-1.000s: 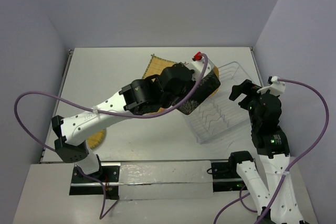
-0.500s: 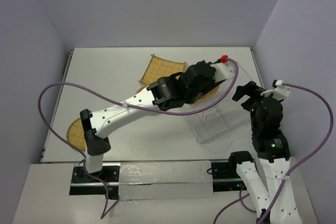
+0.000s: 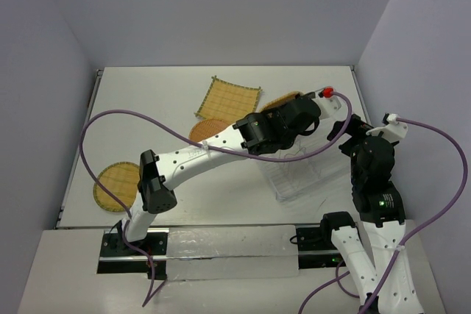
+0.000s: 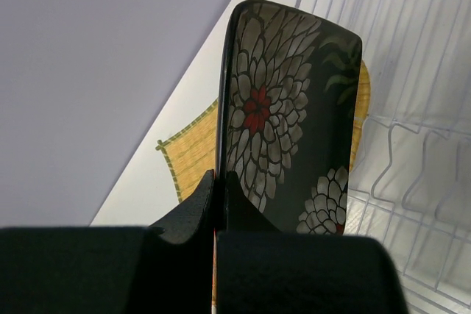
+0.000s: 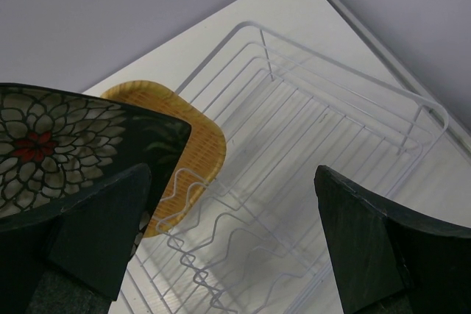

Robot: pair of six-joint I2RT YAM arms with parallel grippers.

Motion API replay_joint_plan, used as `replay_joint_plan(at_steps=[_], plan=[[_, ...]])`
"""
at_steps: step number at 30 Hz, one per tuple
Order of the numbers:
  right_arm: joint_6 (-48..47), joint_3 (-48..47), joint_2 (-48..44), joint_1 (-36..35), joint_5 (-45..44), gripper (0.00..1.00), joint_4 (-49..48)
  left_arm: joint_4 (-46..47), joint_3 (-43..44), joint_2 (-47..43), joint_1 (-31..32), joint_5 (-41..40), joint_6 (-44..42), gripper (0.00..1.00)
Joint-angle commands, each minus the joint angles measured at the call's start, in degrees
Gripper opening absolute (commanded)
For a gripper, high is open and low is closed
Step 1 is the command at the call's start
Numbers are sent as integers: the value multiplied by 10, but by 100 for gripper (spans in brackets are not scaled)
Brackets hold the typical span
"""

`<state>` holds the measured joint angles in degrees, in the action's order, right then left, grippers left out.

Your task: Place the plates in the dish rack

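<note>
Left fingers [image 4: 193,209] clamped on edge of dark plate [image 4: 294,101], plate upright over far end of rack [image 5: 346,71], near tan plate [image 5: 193,145]. Right fingers [image 5: 368,240] wide apart, empty, over rack. Risk: thin edge grip pivots, plate misses tines or knocks tan plate.

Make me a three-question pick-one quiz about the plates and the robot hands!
1. Where is the fringed plate? A flat on the table B leaning on the wall C hanging in the air
2. How many woven plates show from above? A two B four C six
3. The left fingers are: A open B shut on the dark plate C shut on nothing
Answers: 1 A, it lies flat there. 2 B, four tan ones lie about. 3 B, they pinch its edge.
</note>
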<state>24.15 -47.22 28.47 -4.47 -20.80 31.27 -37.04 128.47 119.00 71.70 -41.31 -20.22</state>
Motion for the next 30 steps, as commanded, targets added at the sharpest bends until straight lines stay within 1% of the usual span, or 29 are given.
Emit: replay_joint_plan(at_steps=[1,5,9,13,16,22,26,30], plan=[[2,4,0,3,-9,100,-15,58,64,7,5,-62,-11,0],[1,4,-1,3,-6,100,-16,72,48,18,6,-83,-24,0],[2,4,0,3,-6,100,-15,69,43,25,6,-71,-26,0],[3,6,3,3,-6,100,-15,86,30,29,6,-79,-42,0],[3,5,4,3,-5,100,-15,81,30,31,6,-64,-40,0],[2,6,7,3,-2,100,-15,101,16,41,6,-85,-49,0],[3,6,11,3,1,100,-15,69,43,46,12,-87,-29,0],[3,2,18,3,0,100,-16,53,59,36,18,-102,-32,0]])
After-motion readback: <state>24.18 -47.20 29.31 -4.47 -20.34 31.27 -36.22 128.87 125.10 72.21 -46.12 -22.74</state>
